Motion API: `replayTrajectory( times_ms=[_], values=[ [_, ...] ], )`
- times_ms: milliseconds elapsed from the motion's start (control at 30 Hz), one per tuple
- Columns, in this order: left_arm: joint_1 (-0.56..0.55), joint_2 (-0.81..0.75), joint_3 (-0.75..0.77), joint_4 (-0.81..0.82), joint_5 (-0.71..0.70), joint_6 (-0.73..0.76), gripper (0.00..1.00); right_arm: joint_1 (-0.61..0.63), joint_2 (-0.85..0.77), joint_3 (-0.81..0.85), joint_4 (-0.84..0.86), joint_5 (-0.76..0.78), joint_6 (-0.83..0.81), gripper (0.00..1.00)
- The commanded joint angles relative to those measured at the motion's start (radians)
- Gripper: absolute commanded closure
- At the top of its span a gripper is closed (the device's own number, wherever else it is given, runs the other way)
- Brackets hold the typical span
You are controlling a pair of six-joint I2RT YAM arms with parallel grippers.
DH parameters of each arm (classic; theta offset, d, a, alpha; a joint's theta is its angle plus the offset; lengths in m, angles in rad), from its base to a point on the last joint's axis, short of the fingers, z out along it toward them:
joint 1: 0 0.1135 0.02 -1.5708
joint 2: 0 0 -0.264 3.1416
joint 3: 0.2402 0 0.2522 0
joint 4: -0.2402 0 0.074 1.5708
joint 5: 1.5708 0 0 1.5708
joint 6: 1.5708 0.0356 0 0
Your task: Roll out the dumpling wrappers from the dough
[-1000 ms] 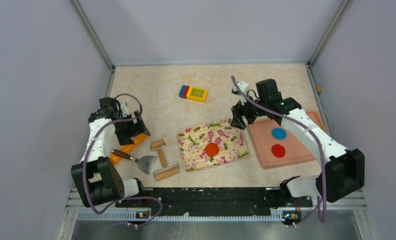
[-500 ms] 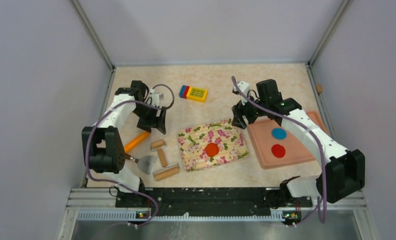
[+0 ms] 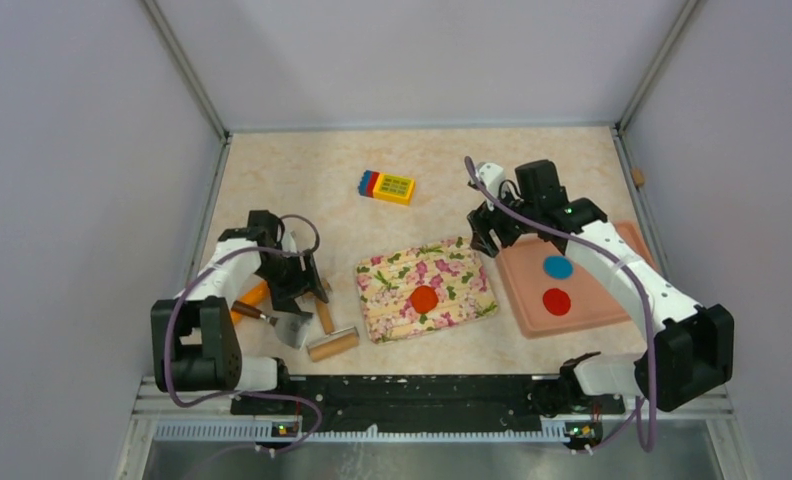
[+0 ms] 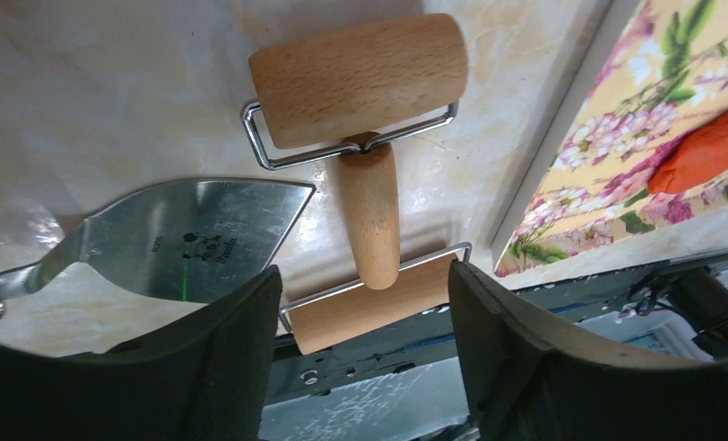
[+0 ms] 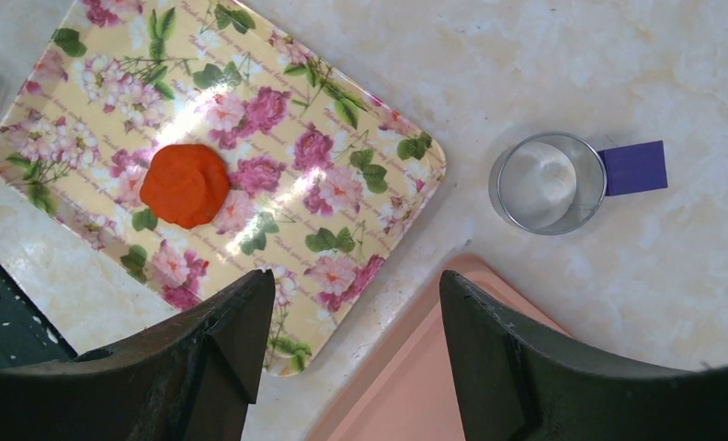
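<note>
Where the dough (image 3: 424, 299) lies, it is a flat, roughly round red-orange patch on the floral tray (image 3: 464, 262), a little toward 6 o'clock of the tray's centre in the top view, with nothing touching it. At 3 o'clock of the dough, one red dumpling wrapper (image 3: 556, 301) lies flat on the pink tray (image 3: 597, 312), and a blue disc (image 3: 558, 267) lies just at 12 o'clock of it, apart from it. The pink tray sits just beside the floral tray's 3 o'clock edge. The right gripper (image 3: 484, 232) hangs at 1 o'clock of the dough, over the floral tray's far right corner. Its wrist view shows the jaws spread wide with nothing between them. The same view shows a metal ring (image 5: 547, 183) with a purple tab (image 5: 632, 167) on the table just off that corner. At 9 o'clock of the floral tray lies a double-ended wooden roller (image 3: 324, 318). The left wrist view shows its large barrel (image 4: 358, 80) and small barrel (image 4: 369, 308) joined by one handle. The left gripper (image 3: 302, 285) is directly above this roller, jaws set wide to either side of the small barrel's end and gripping nothing. A metal scraper (image 4: 195, 241) lies flat on the table just beside the roller's handle, on the side away from the floral tray. An orange carrot toy (image 3: 250, 296) shows at 9 o'clock of the roller, partly hidden by the left arm. A coloured toy block (image 3: 387, 186) lies at 11 o'clock of the dough, well apart from the trays.
</note>
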Motion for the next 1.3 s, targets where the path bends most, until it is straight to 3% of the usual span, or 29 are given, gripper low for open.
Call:
replayTrajectory(
  times_ms=[0,267,567,900,1033,1167,1267],
  values=[
    [0.001,0.011,-0.038,0.089,0.038,-0.065,0.34,-0.007,0.034,0.044,0.043,0.025,0.011,0.32],
    [-0.014,0.044,-0.124,0.252,0.036,-0.103,0.51,-0.008,0.051,0.037,0.051,0.017,0.011,0.32],
    [-0.034,0.123,-0.121,0.254,0.021,-0.1,0.56,-0.007,0.073,0.015,0.093,-0.018,0.04,0.33],
    [-0.056,0.2,0.047,0.142,0.094,-0.038,1.0,-0.007,0.099,0.076,0.077,-0.024,0.061,0.34],
    [-0.1,0.18,0.165,0.083,0.172,0.043,1.0,-0.007,0.134,0.209,0.031,-0.007,0.081,0.37],
    [-0.198,0.135,0.253,0.137,0.242,0.165,1.0,-0.025,0.175,0.344,0.117,0.103,0.117,0.36],
    [-0.27,0.105,0.297,0.198,0.329,0.271,1.0,-0.053,0.274,0.504,0.102,0.01,0.21,0.32]
  ],
)
